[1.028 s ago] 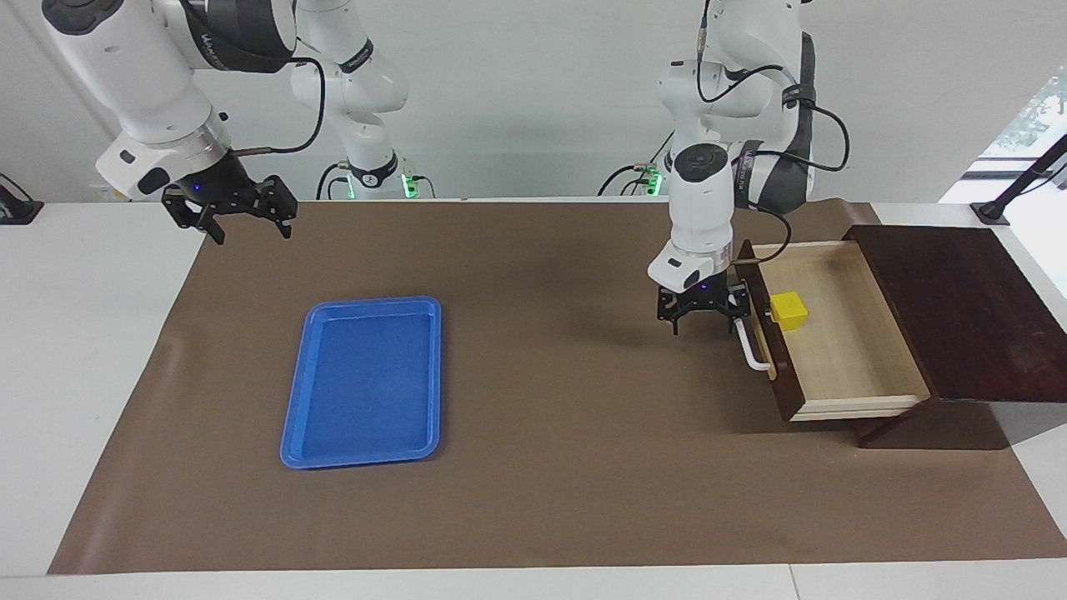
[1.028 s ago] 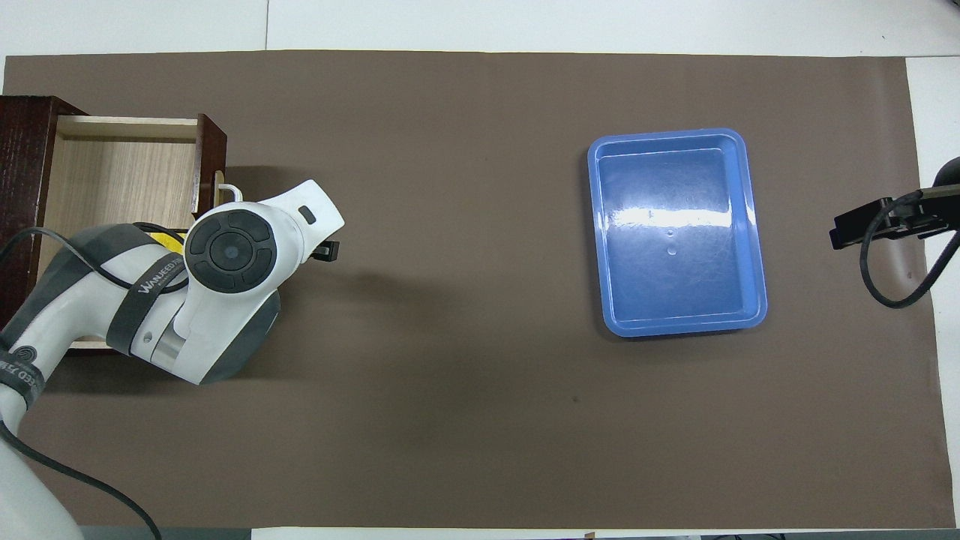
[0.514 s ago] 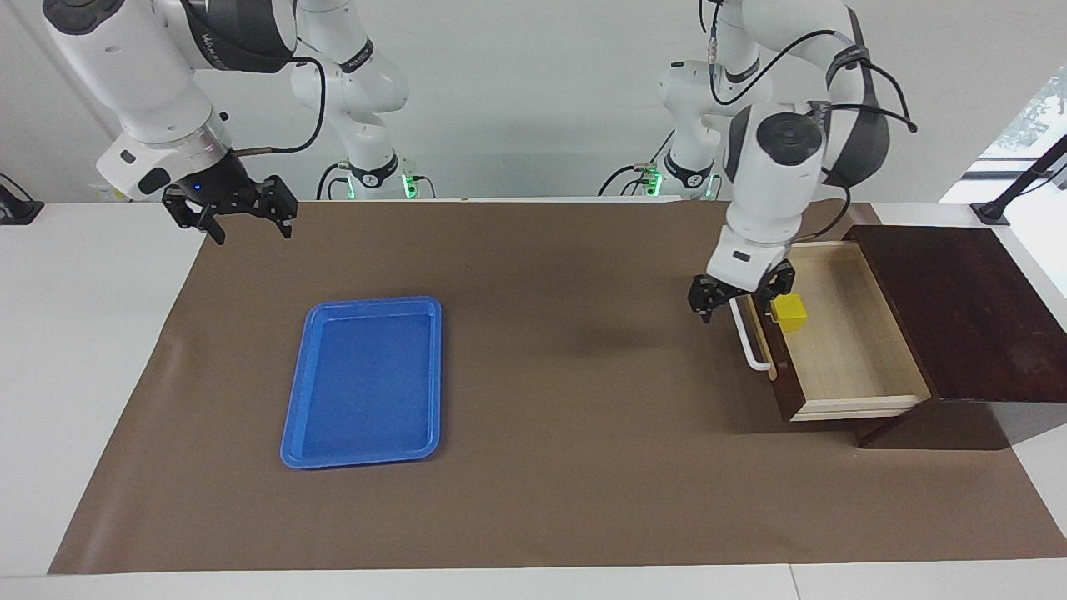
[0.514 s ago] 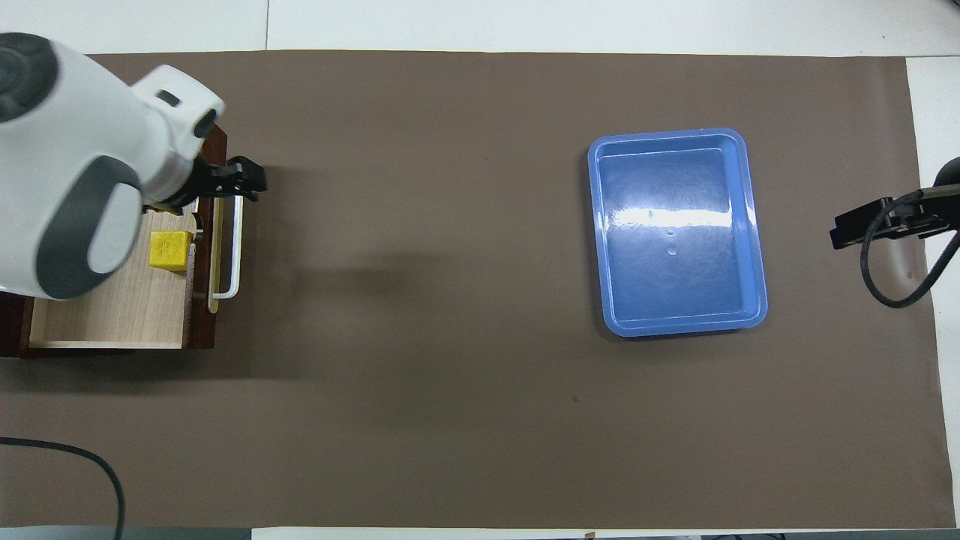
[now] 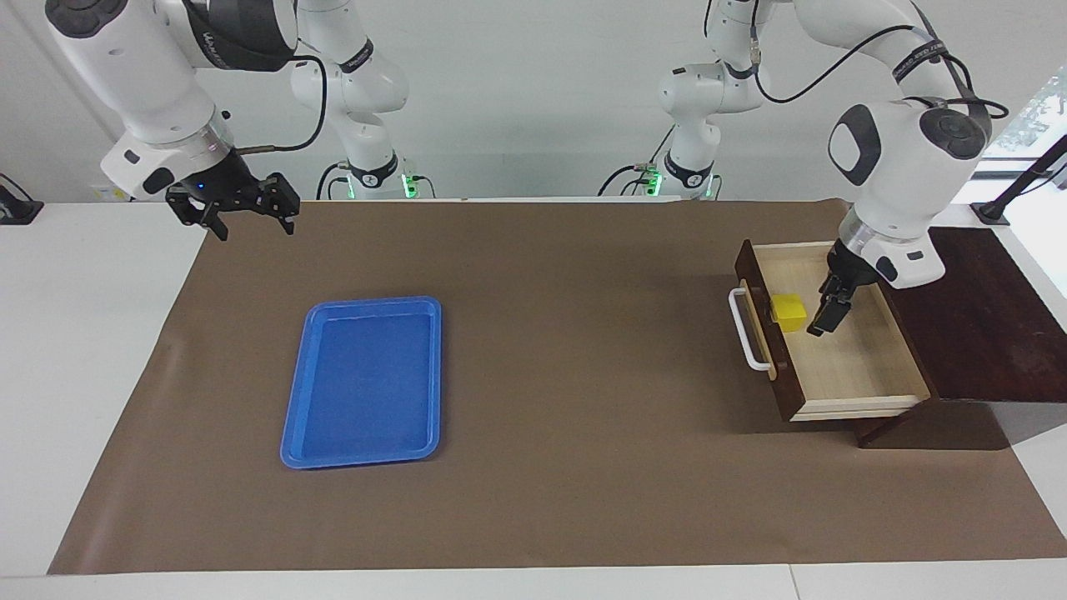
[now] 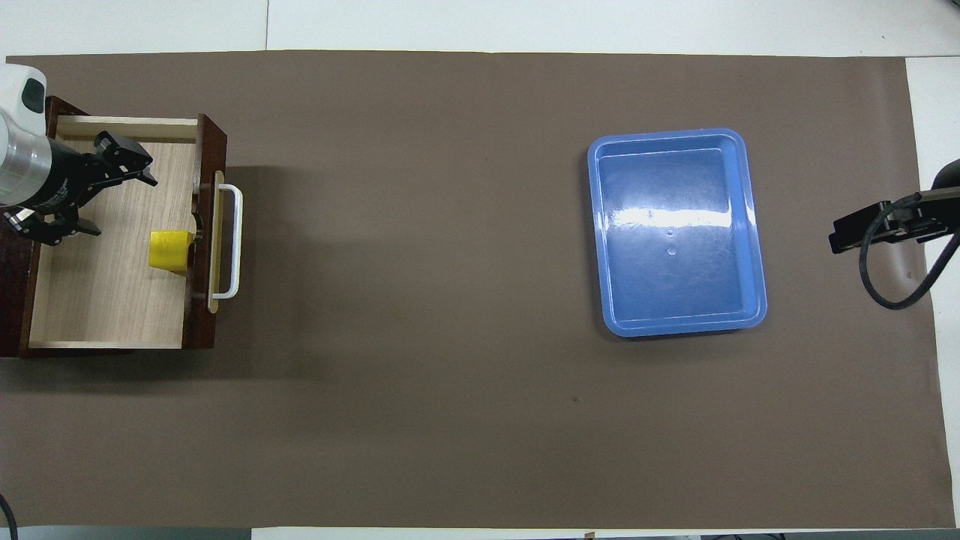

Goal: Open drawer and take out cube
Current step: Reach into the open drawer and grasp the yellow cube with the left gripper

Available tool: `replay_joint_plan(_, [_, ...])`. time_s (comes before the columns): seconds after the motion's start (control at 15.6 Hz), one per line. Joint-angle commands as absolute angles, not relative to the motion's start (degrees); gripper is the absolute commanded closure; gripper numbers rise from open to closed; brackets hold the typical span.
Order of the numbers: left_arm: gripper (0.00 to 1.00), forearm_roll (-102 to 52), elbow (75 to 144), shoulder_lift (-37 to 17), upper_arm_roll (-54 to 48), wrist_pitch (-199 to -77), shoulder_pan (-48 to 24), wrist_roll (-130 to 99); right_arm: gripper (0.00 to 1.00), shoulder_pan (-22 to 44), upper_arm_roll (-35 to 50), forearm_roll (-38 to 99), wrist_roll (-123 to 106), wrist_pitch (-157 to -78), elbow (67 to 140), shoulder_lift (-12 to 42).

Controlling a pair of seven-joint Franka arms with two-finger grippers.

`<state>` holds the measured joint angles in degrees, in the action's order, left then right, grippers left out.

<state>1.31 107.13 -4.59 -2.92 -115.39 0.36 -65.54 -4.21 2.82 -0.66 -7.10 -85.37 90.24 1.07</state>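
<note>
The drawer (image 5: 842, 333) is standing pulled out of its dark wooden box (image 5: 967, 317) at the left arm's end of the table, its white loop handle (image 5: 744, 329) facing the brown mat (image 5: 533, 375). The cube (image 5: 788, 312) is sitting inside on the pale floor, tight against the dark front panel; in the overhead view (image 6: 169, 250) its edge toward the panel is meeting the wood, so whether it is actually touching is hard to say.

The left gripper (image 5: 827, 308) is hanging over the drawer's floor, at about three o'clock from the cube in the facing view and apart from it. In the overhead view the left gripper (image 6: 88, 193) is showing its two fingers spread wide with nothing between them, at about ten o'clock from the cube. How low the tips are reaching over the drawer cannot be read. Most of that arm is cut off at the overhead frame's edge, and its body is covering part of the box top in the facing view.

The right gripper (image 5: 242, 212) is waiting above the mat's corner at the right arm's end, at about eleven o'clock from the blue tray (image 5: 364, 381). Its fingers are spread and holding nothing. In the overhead view only a dark piece and a cable are showing of the right gripper (image 6: 870, 225).
</note>
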Motion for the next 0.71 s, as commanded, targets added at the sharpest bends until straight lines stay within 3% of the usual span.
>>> replay_joint_plan(0.0, [0.00,0.62,116.71,0.09,-3.08,-122.68,0.18,-76.71,0.00,-4.75,3.69,-1.49,-6.94,-84.46,90.70,-0.44])
replay_joint_plan(0.45, [0.00,0.62,119.79,1.58,-2.99,-122.78,0.88,-77.69,0.00,-4.66,3.87,-0.70,-6.24,-84.81,92.45,-1.23])
replay_joint_plan(0.64, [0.00,0.62,119.80,1.49,-2.99,-123.05,0.88,-77.52,0.00,-5.27,3.78,4.90,0.49,-89.28,99.38,-4.30])
